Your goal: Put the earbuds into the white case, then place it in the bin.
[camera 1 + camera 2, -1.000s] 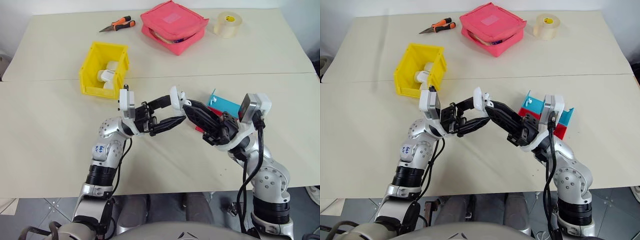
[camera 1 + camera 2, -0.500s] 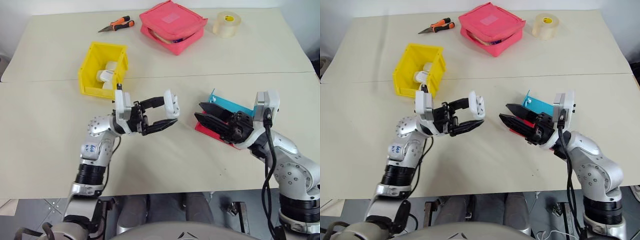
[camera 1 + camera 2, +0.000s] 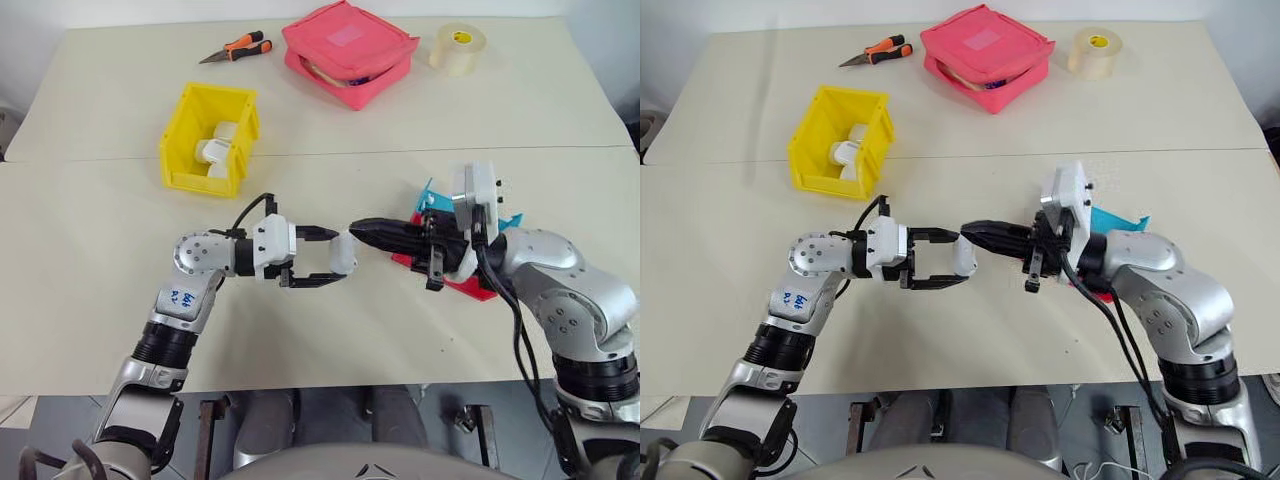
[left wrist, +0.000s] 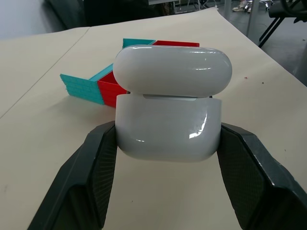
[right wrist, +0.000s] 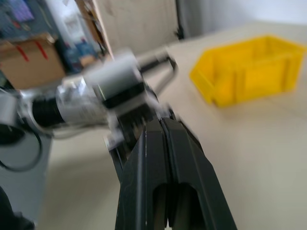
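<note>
Left claw grips the white case between its fingers above the table, lid apparently nearly closed. Right claw, fingers pressed together and empty, points at the case top. Farther back stands the bin.

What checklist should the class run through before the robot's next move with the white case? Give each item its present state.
1. White case held between the left pincer's fingers: ok.
2. Lid fully shut: not ok, a gap shows under the lid.
3. Earbuds inside the case: cannot tell.
4. Right pincer shut, tip at the case: ok.
5. Yellow bin has room: ok, though white items already lie in it.
6. Way from case to bin free of things: ok.
</note>
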Controlling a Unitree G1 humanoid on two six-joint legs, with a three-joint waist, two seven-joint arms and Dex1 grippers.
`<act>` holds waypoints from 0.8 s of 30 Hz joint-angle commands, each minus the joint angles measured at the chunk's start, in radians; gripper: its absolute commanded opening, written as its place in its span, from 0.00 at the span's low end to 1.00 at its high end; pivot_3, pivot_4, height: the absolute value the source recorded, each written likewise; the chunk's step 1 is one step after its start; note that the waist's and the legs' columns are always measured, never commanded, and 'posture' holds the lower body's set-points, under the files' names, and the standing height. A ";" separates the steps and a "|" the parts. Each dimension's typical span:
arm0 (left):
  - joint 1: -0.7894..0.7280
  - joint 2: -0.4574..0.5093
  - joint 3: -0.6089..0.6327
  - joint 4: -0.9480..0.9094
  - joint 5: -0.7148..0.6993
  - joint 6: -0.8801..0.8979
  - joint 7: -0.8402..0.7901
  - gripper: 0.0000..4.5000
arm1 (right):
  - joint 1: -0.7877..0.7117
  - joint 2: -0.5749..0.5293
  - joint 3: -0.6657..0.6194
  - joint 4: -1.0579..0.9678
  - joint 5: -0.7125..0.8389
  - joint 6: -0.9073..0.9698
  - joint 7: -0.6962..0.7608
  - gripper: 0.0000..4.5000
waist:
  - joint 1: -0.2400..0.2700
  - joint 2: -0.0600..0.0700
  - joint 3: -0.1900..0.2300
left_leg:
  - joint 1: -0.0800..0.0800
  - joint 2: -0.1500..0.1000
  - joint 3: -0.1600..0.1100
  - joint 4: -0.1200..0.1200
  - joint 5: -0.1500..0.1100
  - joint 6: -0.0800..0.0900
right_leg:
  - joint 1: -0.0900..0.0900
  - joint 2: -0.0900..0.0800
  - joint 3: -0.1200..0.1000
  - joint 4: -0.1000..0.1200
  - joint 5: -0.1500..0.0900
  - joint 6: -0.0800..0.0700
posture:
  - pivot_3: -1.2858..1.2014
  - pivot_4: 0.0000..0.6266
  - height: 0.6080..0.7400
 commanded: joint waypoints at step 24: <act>0.253 -0.044 0.366 -0.143 -0.224 0.076 0.335 0.61 | 0.415 0.015 -0.279 -0.028 -0.200 -0.468 0.114 0.67 | 0.019 -0.001 0.000 | 0.001 0.001 0.001 0.000 0.000 0.000 | 0.000 0.000 0.000 0.000 0.000 0.000 | 0.52 0.24 1.00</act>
